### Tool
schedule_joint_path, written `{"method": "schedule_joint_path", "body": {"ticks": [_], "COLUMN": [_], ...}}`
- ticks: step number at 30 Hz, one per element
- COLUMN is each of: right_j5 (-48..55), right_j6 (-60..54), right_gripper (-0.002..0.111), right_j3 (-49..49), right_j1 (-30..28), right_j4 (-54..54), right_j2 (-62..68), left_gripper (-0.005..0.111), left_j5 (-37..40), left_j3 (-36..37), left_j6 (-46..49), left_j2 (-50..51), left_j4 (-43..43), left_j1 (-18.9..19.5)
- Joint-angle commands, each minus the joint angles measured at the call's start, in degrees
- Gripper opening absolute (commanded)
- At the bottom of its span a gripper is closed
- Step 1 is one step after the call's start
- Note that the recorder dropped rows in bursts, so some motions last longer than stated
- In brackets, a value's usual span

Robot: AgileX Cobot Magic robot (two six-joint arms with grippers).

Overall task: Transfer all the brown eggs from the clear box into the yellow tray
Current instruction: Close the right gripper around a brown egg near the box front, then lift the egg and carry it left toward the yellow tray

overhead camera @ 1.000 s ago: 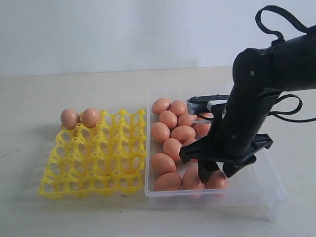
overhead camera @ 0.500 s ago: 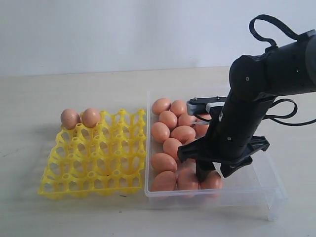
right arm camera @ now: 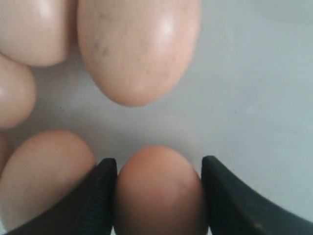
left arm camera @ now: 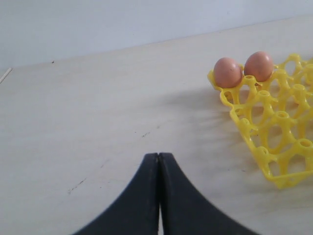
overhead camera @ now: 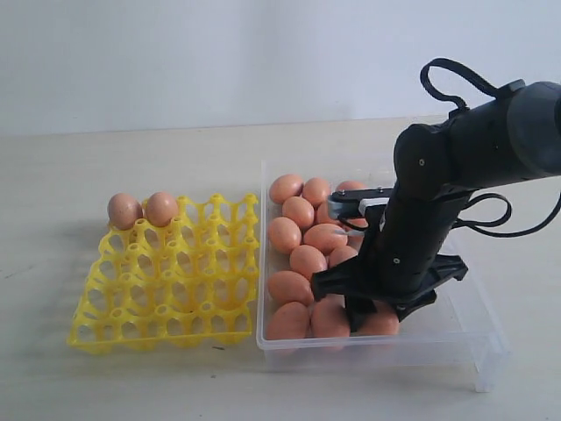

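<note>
While the right gripper [right arm camera: 159,159] sits low in the clear box [overhead camera: 478,342] near its front wall, its jaws straddle one brown egg [right arm camera: 159,196], pads right up against both sides; whether they squeeze it cannot be told. Other brown eggs [overhead camera: 325,237] lie loose in the box, crowded toward the yellow tray [overhead camera: 166,294]. Two eggs [overhead camera: 124,210] sit in neighbouring cups at the tray's far left corner. Left gripper [left arm camera: 158,155] hangs over the table [left arm camera: 73,122] beside the tray, fingers pressed together, holding nothing.
</note>
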Motion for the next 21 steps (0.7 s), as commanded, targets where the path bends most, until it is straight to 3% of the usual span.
{"method": "schedule_joint_path", "body": {"ticks": [1, 11, 21], "right_j5": [-5.14, -17.53, -46.36], "right_j6": [-4.43, -7.79, -11.43], "right_gripper": [0.001, 0.0, 0.0], "right_j3": [0.28, 0.53, 4.15], "right_j1": [-0.43, -0.33, 1.29], "right_j4": [-0.17, -0.41, 0.26], "right_j2": [-0.95, -10.69, -14.42], "left_gripper": [0.0, 0.0, 0.0], "left_j5": [-0.35, -0.35, -0.35], "left_j3": [-0.23, -0.23, -0.23], "left_j6": [-0.32, -0.32, -0.32], "left_j2": [-0.32, -0.32, -0.32], "left_j4": [-0.19, -0.19, -0.19], "left_j1": [-0.28, -0.28, -0.28]}}
